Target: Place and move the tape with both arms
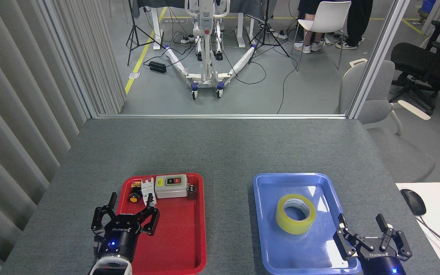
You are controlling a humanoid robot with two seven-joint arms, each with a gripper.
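Tape (295, 214) flat in blue tray (266, 229), unobstructed. Left gripper (130, 199) and right gripper (360, 220) both spread open, empty; arm bodies cut off by lower frame edge.

"ROBOTIQ" on left claw (130, 198) and right claw (361, 221).

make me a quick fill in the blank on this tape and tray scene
1. The tape lies in the ____ tray.
2. The switch box sits at the far end of the ____ tray.
3. Both the left gripper and the right gripper have their fingers ____.
4. The tape's hole faces ____.

Missing words: blue; red; open; up
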